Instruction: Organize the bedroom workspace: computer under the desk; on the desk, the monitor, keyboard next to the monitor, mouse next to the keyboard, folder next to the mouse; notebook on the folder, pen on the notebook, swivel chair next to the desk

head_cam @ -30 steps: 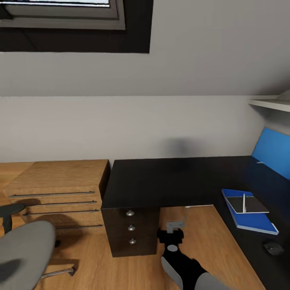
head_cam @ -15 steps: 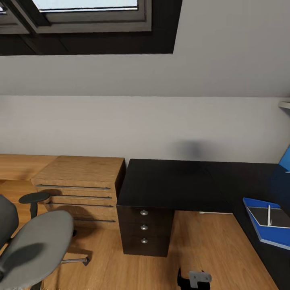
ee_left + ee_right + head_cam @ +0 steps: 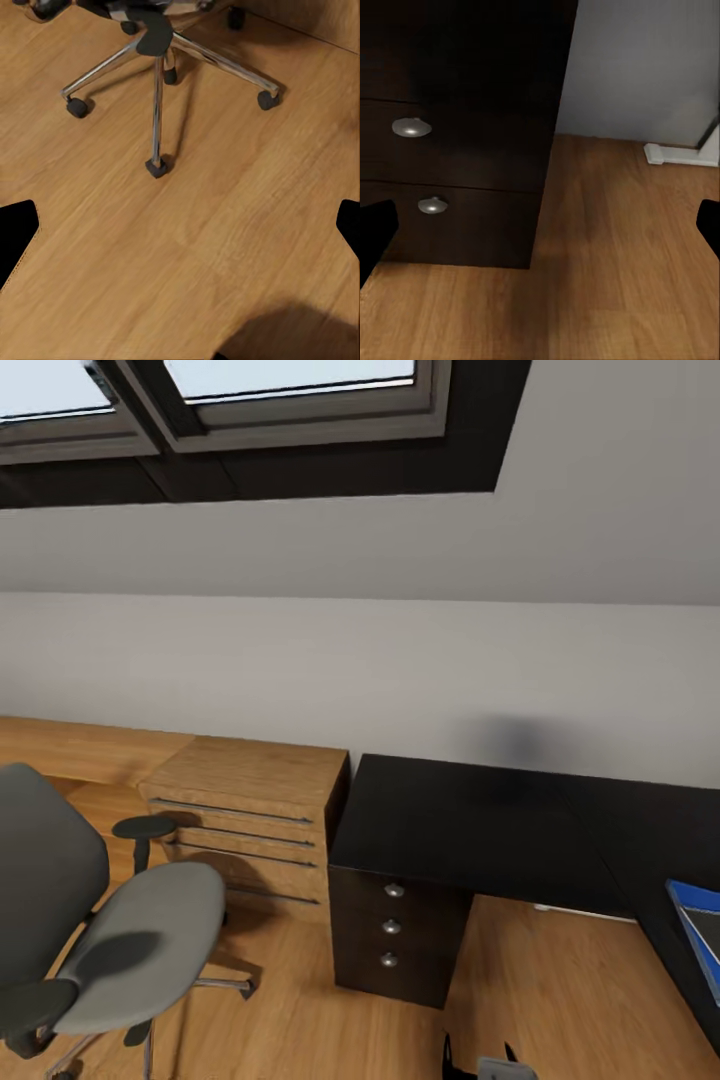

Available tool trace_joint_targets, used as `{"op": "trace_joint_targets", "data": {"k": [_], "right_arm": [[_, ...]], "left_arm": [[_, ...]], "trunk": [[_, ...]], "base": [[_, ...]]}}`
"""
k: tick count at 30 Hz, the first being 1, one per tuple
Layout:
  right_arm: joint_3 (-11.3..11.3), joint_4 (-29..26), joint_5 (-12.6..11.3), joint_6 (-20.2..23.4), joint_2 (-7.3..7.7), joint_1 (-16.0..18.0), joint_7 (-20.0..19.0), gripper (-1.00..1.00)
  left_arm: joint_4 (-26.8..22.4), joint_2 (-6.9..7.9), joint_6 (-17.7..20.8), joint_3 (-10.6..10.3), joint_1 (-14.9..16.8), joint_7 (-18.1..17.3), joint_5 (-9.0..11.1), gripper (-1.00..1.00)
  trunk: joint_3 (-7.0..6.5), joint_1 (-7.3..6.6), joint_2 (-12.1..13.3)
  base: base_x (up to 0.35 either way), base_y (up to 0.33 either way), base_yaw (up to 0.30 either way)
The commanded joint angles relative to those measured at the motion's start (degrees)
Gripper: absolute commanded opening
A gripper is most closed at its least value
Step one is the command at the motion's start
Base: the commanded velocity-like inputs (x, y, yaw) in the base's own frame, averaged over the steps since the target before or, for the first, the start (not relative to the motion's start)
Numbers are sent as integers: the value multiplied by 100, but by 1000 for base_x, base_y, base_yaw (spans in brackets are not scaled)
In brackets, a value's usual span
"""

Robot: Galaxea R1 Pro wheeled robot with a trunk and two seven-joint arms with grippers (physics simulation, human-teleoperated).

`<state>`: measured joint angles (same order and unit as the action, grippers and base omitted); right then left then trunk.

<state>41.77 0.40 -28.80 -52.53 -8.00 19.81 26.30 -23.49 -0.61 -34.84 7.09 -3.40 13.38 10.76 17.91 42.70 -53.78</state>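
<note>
The swivel chair [image 3: 130, 930] stands at the left on the wood floor, grey seat and back, black armrests, apart from the desk [image 3: 480, 825]. Its chrome star base [image 3: 159, 82] shows in the left wrist view, beyond my open left gripper [image 3: 180, 232]. A corner of the blue folder [image 3: 692, 897] lies on the desk at the far right edge, with a grey sliver on it that I cannot identify. My right gripper [image 3: 488, 1065] hangs low near the desk's drawer unit [image 3: 450, 150], and it is open and empty [image 3: 540, 229]. Monitor, keyboard, mouse, computer and pen are out of view.
A low light-wood cabinet [image 3: 250, 810] sits between the chair and the black drawer unit [image 3: 395, 940]. A white desk foot [image 3: 679, 154] rests by the wall. Skylight windows [image 3: 250, 400] run along the sloped ceiling. Open wood floor [image 3: 560, 1000] lies under the desk.
The camera has swung left: the chair has come further into the picture, and the folder has slid to the right edge. The right gripper sits lower in the frame.
</note>
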Motion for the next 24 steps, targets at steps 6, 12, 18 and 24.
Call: {"op": "trace_joint_targets", "data": {"k": [6, 12, 18, 24], "right_arm": [[45, 6, -20, -452, 20, -34, 33, 100], [42, 5, -20, -462, 30, -37, 33, 100], [42, 4, -20, -453, 37, -36, 30, 100], [49, 4, -26, -369, 20, -37, 25, 100]], "left_arm": [[449, -123, -1372, -112, -3, 6, 9, 100], [722, -160, -1509, -388, -3, 39, 20, 100], [775, -159, -1519, -440, -3, 20, 22, 100], [787, -158, -1530, -450, -3, 9, 20, 100]], "trunk": [[6, 1, -5], [6, 1, -5], [6, 1, -5], [6, 1, -5]], "base": [[0, 0, 279], [0, 0, 279], [0, 0, 279], [-3, 3, 279]]}}
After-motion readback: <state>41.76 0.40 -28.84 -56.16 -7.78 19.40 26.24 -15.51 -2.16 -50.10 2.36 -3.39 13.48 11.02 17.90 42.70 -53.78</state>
